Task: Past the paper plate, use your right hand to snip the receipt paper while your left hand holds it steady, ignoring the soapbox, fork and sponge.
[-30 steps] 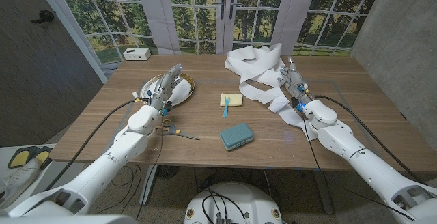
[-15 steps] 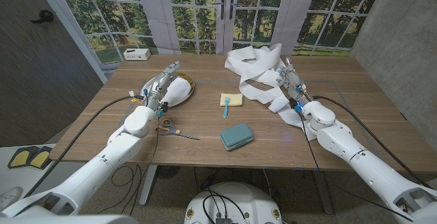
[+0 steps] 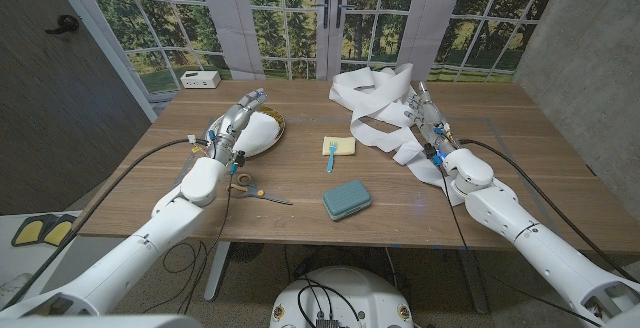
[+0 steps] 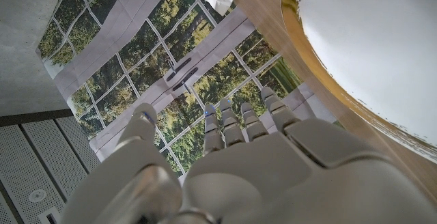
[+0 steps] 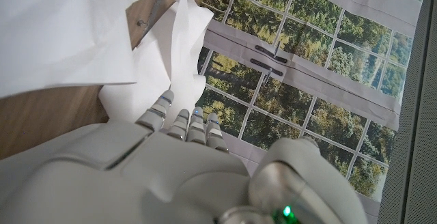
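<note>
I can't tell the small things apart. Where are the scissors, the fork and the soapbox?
Orange-handled metal scissors (image 3: 252, 189), head view, on the pivot.
Small blue plastic fork (image 3: 330, 156), head view, on the handle.
Teal rectangular soapbox (image 3: 346, 199), head view, on the lid's middle.

We see a wooden table (image 3: 300, 183) with a matt, fine-grained brown top. At its two o'clock lies the receipt paper (image 3: 375, 108), thin, white, matt and creased. The paper plate (image 3: 262, 128) at ten o'clock looks smooth white inside with a shiny gold rim. The soapbox (image 3: 346, 199) looks like ribbed teal plastic. Both hands, left (image 3: 236, 123) and right (image 3: 431, 120), have glossy pale shells.
</note>
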`<state>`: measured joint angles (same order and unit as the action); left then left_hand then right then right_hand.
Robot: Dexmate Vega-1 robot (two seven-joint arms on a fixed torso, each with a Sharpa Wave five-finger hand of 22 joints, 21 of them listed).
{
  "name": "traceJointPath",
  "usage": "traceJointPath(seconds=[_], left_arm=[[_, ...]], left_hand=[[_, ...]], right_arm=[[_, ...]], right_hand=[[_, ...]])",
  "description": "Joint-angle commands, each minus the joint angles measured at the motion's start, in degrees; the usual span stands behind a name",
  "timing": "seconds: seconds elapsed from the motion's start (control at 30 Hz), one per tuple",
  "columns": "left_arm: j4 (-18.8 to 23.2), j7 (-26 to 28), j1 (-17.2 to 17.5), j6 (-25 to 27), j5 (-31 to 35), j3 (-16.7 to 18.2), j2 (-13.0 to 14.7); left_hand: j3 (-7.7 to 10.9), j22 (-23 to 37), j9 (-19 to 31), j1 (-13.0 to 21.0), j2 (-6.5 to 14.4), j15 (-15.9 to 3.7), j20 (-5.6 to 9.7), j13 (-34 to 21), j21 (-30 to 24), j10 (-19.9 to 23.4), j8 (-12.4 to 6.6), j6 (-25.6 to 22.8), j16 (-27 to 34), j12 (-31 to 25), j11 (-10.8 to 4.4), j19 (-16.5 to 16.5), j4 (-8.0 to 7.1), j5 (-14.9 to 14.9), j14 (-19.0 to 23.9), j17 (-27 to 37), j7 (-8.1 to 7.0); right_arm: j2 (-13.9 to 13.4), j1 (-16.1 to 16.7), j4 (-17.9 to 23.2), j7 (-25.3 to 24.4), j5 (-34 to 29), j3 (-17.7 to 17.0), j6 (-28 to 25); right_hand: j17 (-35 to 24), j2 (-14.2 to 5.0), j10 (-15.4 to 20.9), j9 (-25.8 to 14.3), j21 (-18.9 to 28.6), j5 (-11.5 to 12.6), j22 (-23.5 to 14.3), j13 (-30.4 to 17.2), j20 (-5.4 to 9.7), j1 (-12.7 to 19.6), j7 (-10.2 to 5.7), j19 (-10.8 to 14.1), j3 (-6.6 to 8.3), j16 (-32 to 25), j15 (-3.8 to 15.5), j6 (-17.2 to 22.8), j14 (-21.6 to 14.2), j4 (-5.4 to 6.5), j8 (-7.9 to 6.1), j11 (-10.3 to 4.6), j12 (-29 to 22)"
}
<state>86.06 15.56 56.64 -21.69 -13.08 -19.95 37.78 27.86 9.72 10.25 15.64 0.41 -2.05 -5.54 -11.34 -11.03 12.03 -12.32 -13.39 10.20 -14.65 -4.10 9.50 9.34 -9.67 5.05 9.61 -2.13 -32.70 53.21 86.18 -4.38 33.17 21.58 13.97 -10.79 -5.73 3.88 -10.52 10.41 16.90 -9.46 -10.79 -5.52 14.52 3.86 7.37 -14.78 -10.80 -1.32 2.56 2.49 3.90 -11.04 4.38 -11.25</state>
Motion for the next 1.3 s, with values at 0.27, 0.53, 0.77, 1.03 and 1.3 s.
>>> traceJointPath(seconds=[0.27,0.53,0.77,1.03,1.3], left_arm=[[3.4,2.0,2.8,-0.9,1.7,1.1,0.0],[7.0,4.3,5.9,0.3,3.8,3.0,1.4],[10.0,5.0,7.2,3.1,6.3,3.7,3.0],[12.0,7.2,7.2,6.2,10.6,3.2,3.2],[10.6,8.6,6.4,5.1,12.6,2.6,2.2]], left_hand=[[-0.37,0.2,0.2,1.4,-0.6,-0.44,0.22,-0.1,0.0,3.0,-0.68,-3.3,0.3,-0.7,-1.31,0.0,0.13,-0.2,0.3,0.2,-0.52],[-0.21,0.3,0.3,2.4,-0.6,-0.6,-0.77,-0.3,0.4,4.5,0.13,-2.8,0.2,-0.8,-1.49,-1.3,0.11,-0.3,-0.3,0.2,-2.52],[0.45,0.3,0.6,5.4,-0.5,-0.2,-1.21,-1.4,0.3,3.4,2.03,8.6,0.1,-0.1,-2.22,-2.9,0.25,-0.3,-2.5,0.3,-1.91],[0.85,0.3,1.1,7.3,-0.1,-0.35,-1.15,-2.1,0.2,4.3,-1.44,-0.1,0.5,-0.6,-3.34,-3.5,0.13,-0.3,-2.7,0.4,-3.35],[0.69,0.3,1.4,7.7,-0.2,-1.01,-1.02,-2.4,0.0,5.2,-2.41,-3.1,0.7,-1.0,-3.55,-3.3,0.04,-0.2,-2.0,0.4,-3.33]], right_arm=[[-1.5,0.5,0.7,3.0,-0.1,-1.1,3.3],[-2.1,0.8,0.5,3.5,0.3,-1.5,3.3],[-2.1,0.7,-0.9,4.5,1.1,-2.0,4.0],[-2.4,0.4,-2.9,5.9,1.7,-2.6,5.2],[-2.2,-0.3,-4.8,7.2,1.5,-2.6,6.8]], right_hand=[[-0.2,-0.46,-1.2,-0.2,0.1,-0.4,-0.3,-0.3,0.46,1.2,-0.77,-0.5,0.21,0.1,0.31,-1.0,1.2,-0.32,0.12,-0.24,0.3],[-0.2,-0.59,-1.3,-0.2,0.1,-0.5,-0.3,-0.3,0.51,1.5,-0.79,-0.6,0.37,0.1,0.41,-1.1,1.2,-0.45,0.11,-0.46,0.3],[-0.1,-0.66,-1.3,-0.2,0.1,-0.6,-0.3,-0.3,0.48,1.7,-0.84,-0.6,0.47,0.0,0.47,-1.1,1.2,-0.55,0.09,-0.39,0.2],[-0.1,-0.73,-1.1,-0.2,0.2,-0.7,-0.3,-0.4,0.46,2.0,-0.8,-0.6,0.59,-0.1,0.48,-1.0,1.1,-0.68,0.02,-0.37,0.1],[-0.1,-0.79,-1.1,-0.2,0.2,-0.8,-0.3,-0.4,0.49,2.2,-0.78,-0.7,0.69,-0.2,0.47,-0.9,1.1,-0.77,-0.01,-0.33,0.0]])
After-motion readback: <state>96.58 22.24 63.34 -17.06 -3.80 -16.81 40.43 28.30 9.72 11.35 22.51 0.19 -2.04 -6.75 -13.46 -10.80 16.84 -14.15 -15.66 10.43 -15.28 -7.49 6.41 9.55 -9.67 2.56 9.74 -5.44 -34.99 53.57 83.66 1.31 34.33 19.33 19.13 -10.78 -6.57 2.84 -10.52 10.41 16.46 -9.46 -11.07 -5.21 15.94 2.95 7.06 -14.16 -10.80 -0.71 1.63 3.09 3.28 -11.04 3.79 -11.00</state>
